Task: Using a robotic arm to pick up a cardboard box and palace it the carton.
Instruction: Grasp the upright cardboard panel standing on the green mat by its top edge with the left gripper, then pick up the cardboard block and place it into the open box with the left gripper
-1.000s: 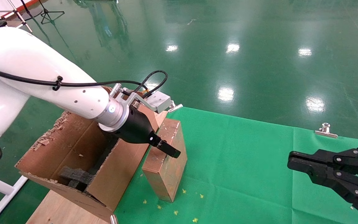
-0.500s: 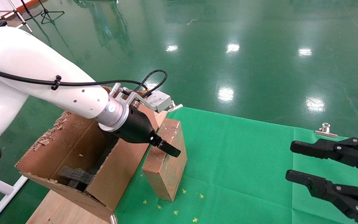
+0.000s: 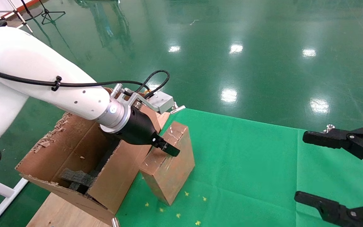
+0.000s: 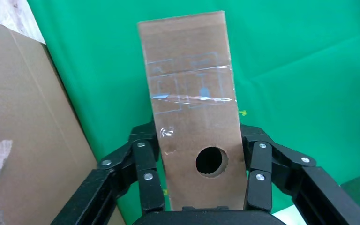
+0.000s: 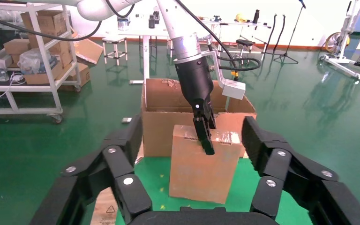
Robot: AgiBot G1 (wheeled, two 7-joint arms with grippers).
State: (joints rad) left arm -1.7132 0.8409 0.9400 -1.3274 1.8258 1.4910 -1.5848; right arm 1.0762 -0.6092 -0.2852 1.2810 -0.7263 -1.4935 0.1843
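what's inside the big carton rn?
Head view shows black foam blocks at the bottom of the carton, near its front corner. The left gripper, closing on the small box, sits outside it on the green cloth. The arm hides the carton's far interior.

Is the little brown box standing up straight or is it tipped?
Standing up straight. The cardboard box stands upright on the green cloth, with the left gripper closing on it.
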